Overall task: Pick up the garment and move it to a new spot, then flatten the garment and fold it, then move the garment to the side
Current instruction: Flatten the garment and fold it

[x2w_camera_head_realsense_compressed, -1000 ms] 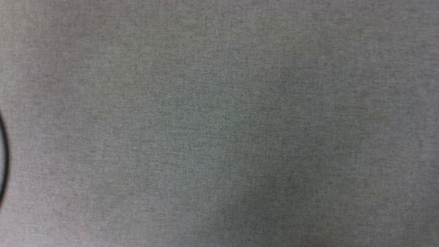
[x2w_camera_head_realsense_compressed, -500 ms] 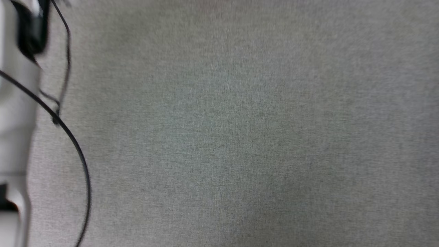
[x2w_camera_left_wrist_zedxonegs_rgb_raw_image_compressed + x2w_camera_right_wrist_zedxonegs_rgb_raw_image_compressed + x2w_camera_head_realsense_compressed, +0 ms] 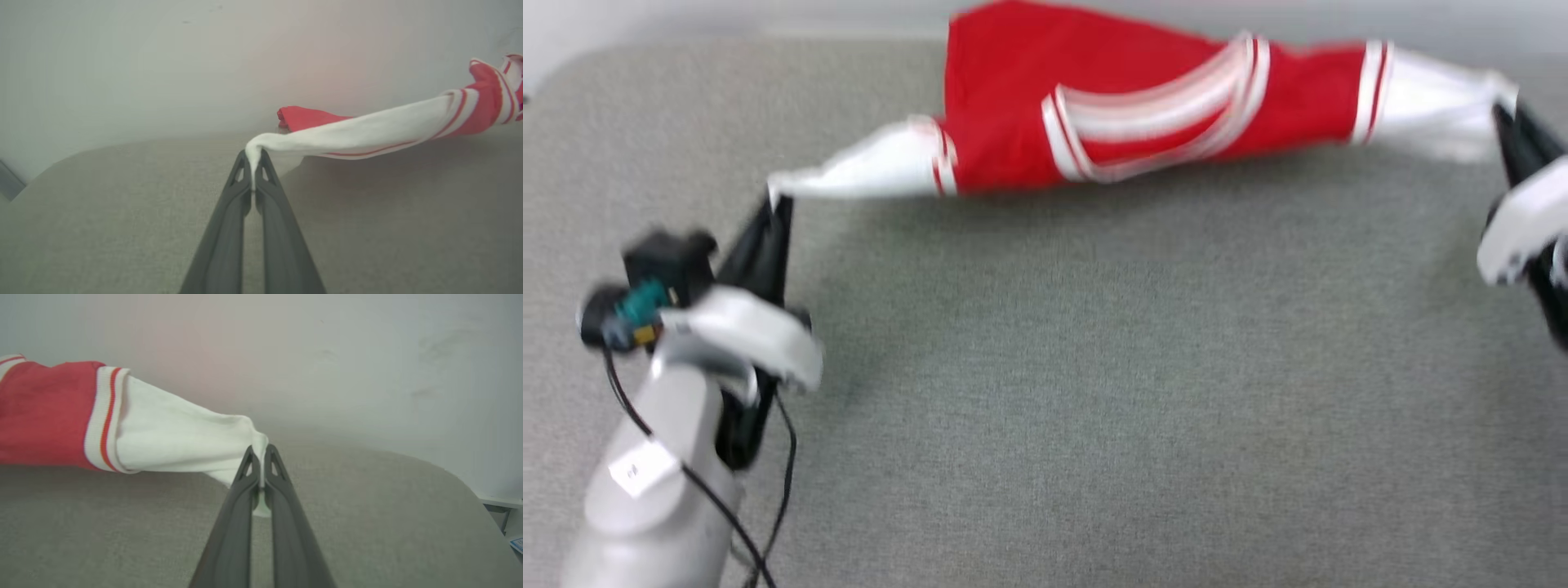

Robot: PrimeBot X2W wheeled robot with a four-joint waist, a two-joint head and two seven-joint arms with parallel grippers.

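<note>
Garment (image 3: 1094,90), count one, was stretched along the far edge of the bench (image 3: 1045,408), one white sleeve in each of two grippers. Left gripper (image 3: 253,157) was clenched on a sleeve tip near the far-left corner, right gripper (image 3: 259,451) on the other near the far-right corner. Head view gave the full span and striped collar; wrist views gave the pinched tips and the wall (image 3: 122,61). Forearm label (image 3: 633,471): blurred, unreadable.

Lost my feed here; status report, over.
Left gripper, right gripper: shut, one sleeve each. Red, white-sleeved jersey T-shirt stretched between them over grey cloth table. No obstruction seen.
</note>
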